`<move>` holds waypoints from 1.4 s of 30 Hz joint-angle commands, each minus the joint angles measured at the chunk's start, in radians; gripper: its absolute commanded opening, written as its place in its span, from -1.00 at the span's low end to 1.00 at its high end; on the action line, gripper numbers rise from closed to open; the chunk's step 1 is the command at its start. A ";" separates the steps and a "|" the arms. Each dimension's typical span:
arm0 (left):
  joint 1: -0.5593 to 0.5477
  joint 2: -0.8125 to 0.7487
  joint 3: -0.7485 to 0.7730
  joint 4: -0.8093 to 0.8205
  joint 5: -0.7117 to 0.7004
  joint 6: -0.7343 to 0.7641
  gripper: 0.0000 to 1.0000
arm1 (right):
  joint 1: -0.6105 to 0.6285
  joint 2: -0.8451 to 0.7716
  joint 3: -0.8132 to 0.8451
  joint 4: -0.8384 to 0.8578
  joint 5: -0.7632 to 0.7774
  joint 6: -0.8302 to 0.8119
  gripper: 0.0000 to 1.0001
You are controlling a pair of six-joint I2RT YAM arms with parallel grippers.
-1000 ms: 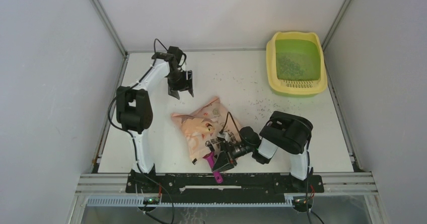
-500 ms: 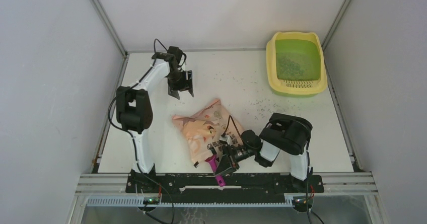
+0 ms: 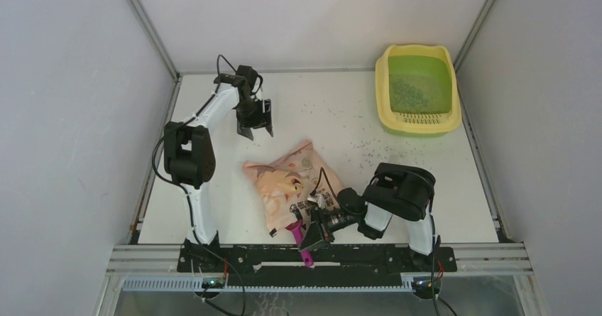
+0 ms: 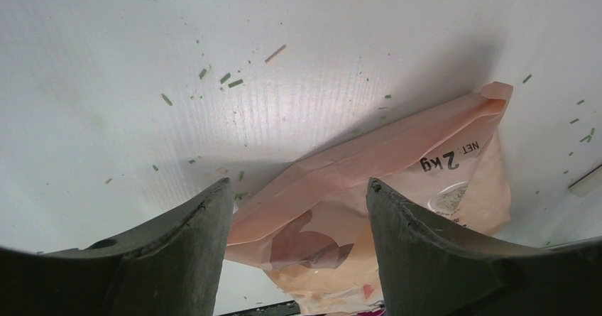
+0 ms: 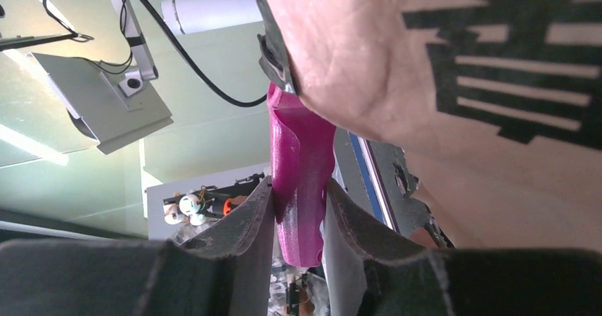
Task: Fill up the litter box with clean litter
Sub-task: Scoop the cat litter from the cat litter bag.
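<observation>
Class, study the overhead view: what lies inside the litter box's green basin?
Inside the litter box, a patch of dark litter granules covers part of the green floor, and the rest shows bare. The floor beneath the granules is hidden.

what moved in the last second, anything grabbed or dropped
The right end effector, shut on the magenta scoop, drew back a little toward the near edge, carrying the scoop along. Nothing was newly grabbed or released. The left end effector stayed open and still; the peach-pink bag shifted slightly toward the near edge, and the litter box looks unmoved.
</observation>
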 commanded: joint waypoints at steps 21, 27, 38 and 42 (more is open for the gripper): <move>0.002 -0.091 -0.051 0.028 0.014 -0.007 0.46 | 0.026 -0.079 -0.074 0.155 -0.030 0.058 -0.62; 0.002 -0.096 -0.049 0.030 0.012 -0.008 0.46 | 0.051 -0.195 -0.103 0.009 -0.034 0.018 -0.68; 0.001 -0.090 -0.029 0.026 0.026 -0.016 0.46 | 0.162 -0.262 -0.174 -0.017 -0.008 0.012 -0.80; 0.000 -0.098 -0.032 0.025 0.024 -0.018 0.46 | 0.205 -0.207 -0.190 0.072 0.026 0.037 -0.81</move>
